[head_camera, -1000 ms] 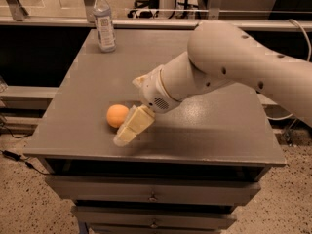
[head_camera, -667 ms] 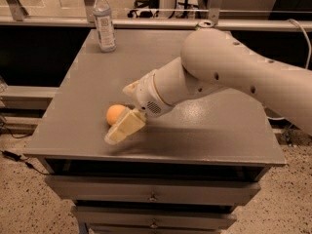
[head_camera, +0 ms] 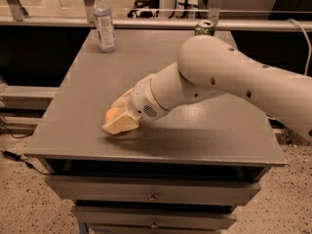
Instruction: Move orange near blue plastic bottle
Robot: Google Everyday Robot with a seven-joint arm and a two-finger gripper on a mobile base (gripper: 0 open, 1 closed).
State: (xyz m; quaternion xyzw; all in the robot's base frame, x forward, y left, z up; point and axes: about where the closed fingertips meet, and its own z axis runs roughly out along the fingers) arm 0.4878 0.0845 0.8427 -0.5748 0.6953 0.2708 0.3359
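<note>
Starting at the left edge, a dark cable [head_camera: 13,156] trails across the speckled floor beside the grey table [head_camera: 73,106]. Up at the table's far left corner stands the blue plastic bottle [head_camera: 104,21], upright, white cap on top, pale label facing us, nothing touching it.

Moving right and toward the near edge, here is the orange [head_camera: 111,113], sitting on the tabletop at the front left, well apart from the bottle. Only its left side shows as a bright patch. The rest is tucked into the gripper [head_camera: 117,120], whose pale, cream-coloured end is down at table level and wrapped close around the fruit. Whether it is clamped on the orange or only set around it, I cannot tell from here.

Further right, the white arm [head_camera: 219,77] runs from the gripper's wrist up to a big rounded elbow over the middle of the table, then slopes away off the right edge. Just behind that elbow, the top of a green can [head_camera: 204,28] peeks out at the back edge. Under the tabletop, a drawer front [head_camera: 151,189] faces us.
</note>
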